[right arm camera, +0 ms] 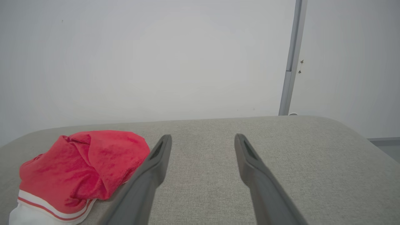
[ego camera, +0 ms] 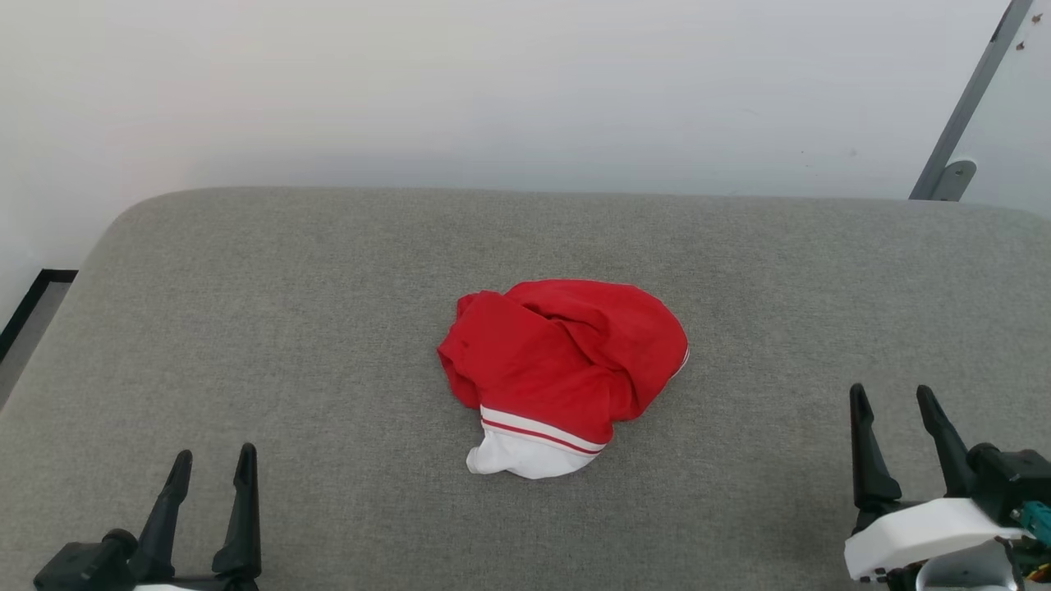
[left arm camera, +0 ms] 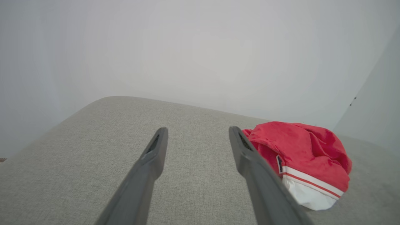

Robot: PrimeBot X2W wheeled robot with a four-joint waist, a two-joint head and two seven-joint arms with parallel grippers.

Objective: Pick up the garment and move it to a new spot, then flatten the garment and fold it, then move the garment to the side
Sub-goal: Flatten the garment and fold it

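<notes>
Garment (ego camera: 562,361) bunched in a rounded heap mid-way across the grey padded surface (ego camera: 328,328), no clear long axis, its white sleeve end with striped band turned to the near side. Left gripper (ego camera: 215,453) at near left, right gripper (ego camera: 890,391) at near right, both with fingers spread and empty; the heap lies between them and farther out, the right seemingly a little nearer. One small dark-edged tab (left arm camera: 279,164) on the red cloth, nothing legible.
</notes>
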